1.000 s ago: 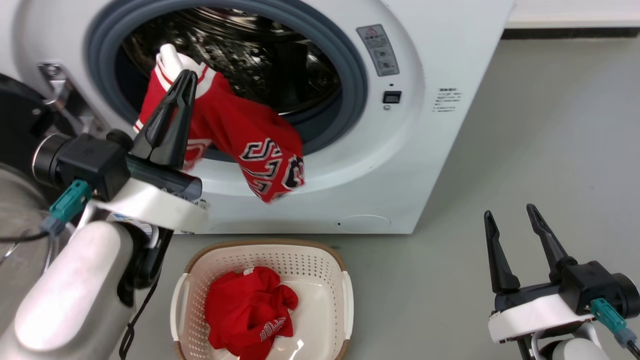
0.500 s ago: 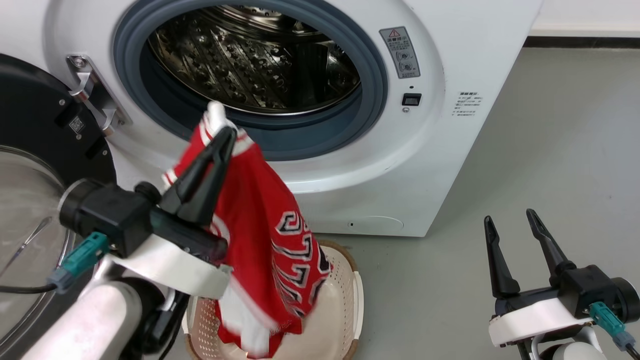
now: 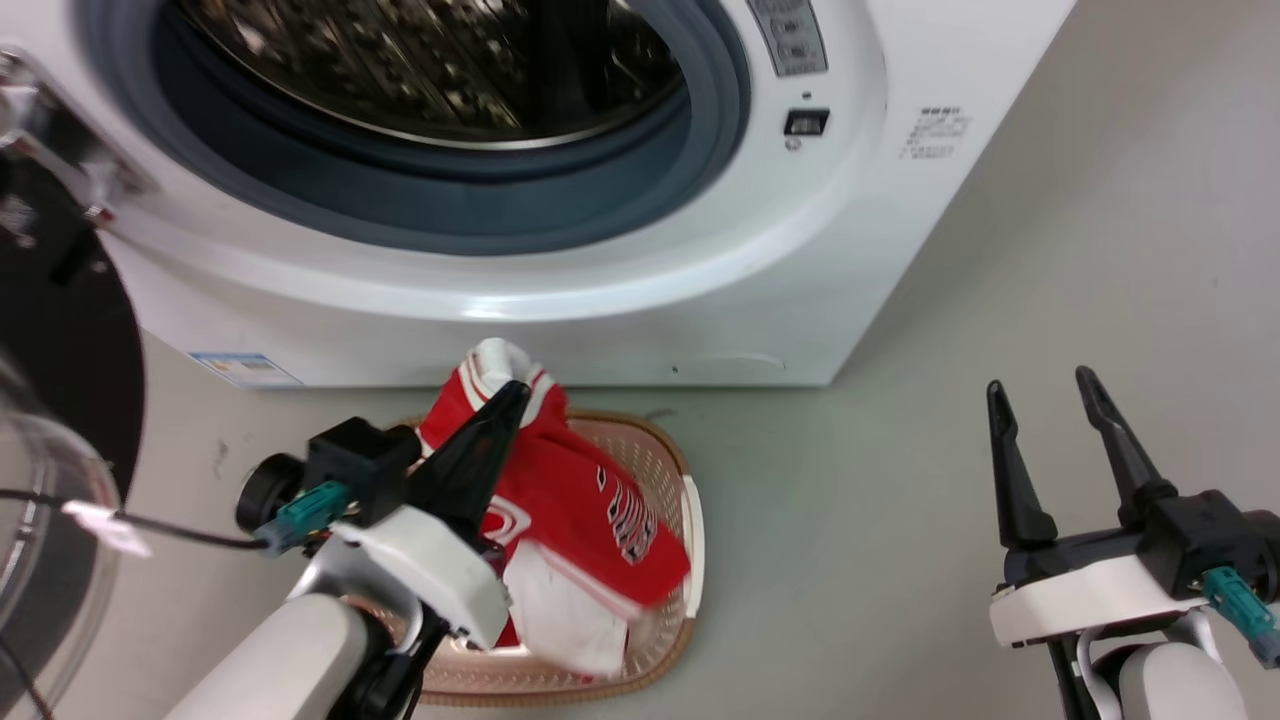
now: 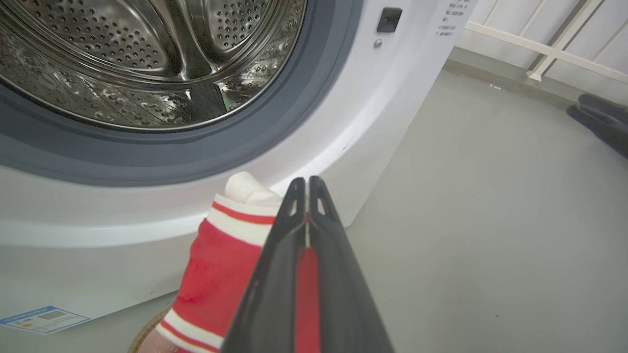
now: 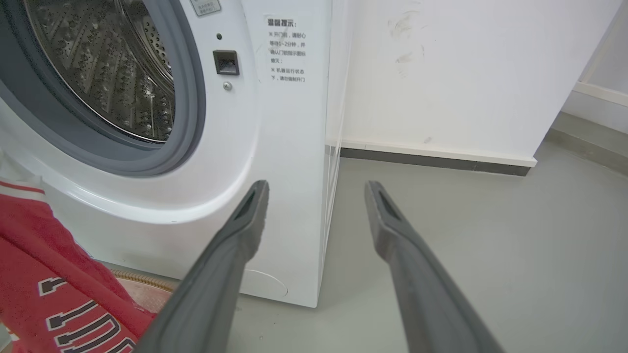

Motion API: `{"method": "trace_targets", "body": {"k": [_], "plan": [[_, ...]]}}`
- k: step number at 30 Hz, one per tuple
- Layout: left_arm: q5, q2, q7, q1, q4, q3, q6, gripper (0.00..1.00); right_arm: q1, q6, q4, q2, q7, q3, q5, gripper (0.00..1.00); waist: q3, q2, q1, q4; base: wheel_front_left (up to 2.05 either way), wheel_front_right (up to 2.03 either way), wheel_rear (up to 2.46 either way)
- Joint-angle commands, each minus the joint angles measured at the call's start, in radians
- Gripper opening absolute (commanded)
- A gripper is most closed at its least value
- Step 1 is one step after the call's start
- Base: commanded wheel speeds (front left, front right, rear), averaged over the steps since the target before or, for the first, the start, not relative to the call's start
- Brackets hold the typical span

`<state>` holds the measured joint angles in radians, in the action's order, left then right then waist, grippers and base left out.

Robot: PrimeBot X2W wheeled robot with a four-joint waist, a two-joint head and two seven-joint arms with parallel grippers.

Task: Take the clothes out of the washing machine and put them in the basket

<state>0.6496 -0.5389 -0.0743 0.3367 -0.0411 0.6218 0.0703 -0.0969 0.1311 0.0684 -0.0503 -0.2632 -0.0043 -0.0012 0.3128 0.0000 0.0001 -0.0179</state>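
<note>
Where the grey floor (image 3: 900, 520) runs up to it, the white washing machine (image 3: 560, 330) stands with its porthole uncovered. A grey seal rings the perforated steel drum (image 4: 147, 73), and the black-framed glass door (image 3: 60, 330) is swung out on the robot's left. Just in front of the machine's base sits the cream basket (image 3: 660, 470), its brown rim showing around the perforated wall. A red garment (image 3: 570, 490) with white stripes and white-and-black lettering drapes down into the basket. Its lower folds lie inside, and its striped, white-tipped upper end is raised above the rim. Another red garment lies beneath it. The left gripper (image 3: 518, 388) has that upper end. Its two dark fingers are pressed together with the cloth pinched between them, and in the left wrist view red fabric shows through the narrow slit. Its tips point towards the washer front, above the basket. The right gripper (image 3: 1040, 380) sits well apart to the right over bare floor, its fingers spread wide and holding nothing.
</note>
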Motion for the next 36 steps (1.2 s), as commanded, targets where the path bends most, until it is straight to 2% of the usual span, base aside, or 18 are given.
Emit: {"method": "trace_targets", "body": {"k": [1,15,16,17,26,36], "plan": [[-0.006,0.016,-0.007,0.036,0.039,0.011,-0.014,0.0,-0.016,-0.001,-0.006,0.0,-0.002,-0.007,-0.002,1.0,0.066,0.0,-0.0001,-0.032,0.0,0.0,0.0],[-0.076,0.138,-0.082,0.239,0.588,0.097,-0.129,0.0,-0.089,-0.001,-0.038,0.0,-0.002,-0.004,0.029,1.0,0.287,0.0,-0.0001,-0.14,0.0,0.0,0.0],[-0.076,0.138,-0.082,0.239,0.588,0.097,-0.129,0.0,-0.089,-0.001,-0.038,0.0,-0.002,-0.004,0.029,1.0,0.287,0.0,-0.0001,-0.14,0.0,0.0,0.0],[-0.084,0.153,-0.097,0.272,0.666,0.102,-0.138,0.0,-0.095,-0.001,-0.046,0.0,-0.002,-0.007,0.036,1.0,0.316,0.0,-0.0001,-0.149,0.0,0.0,0.0],[-0.108,0.197,-0.156,0.42,0.991,0.095,-0.139,0.0,-0.121,-0.001,-0.063,0.001,-0.002,-0.003,0.056,1.0,0.438,0.0,-0.0001,-0.189,0.0,0.0,0.0],[-0.117,0.225,-0.184,0.52,1.172,0.094,-0.151,0.0,-0.136,-0.001,-0.078,0.001,-0.002,0.003,0.058,1.0,0.516,0.0,-0.0001,-0.206,0.0,0.0,0.0]]}}
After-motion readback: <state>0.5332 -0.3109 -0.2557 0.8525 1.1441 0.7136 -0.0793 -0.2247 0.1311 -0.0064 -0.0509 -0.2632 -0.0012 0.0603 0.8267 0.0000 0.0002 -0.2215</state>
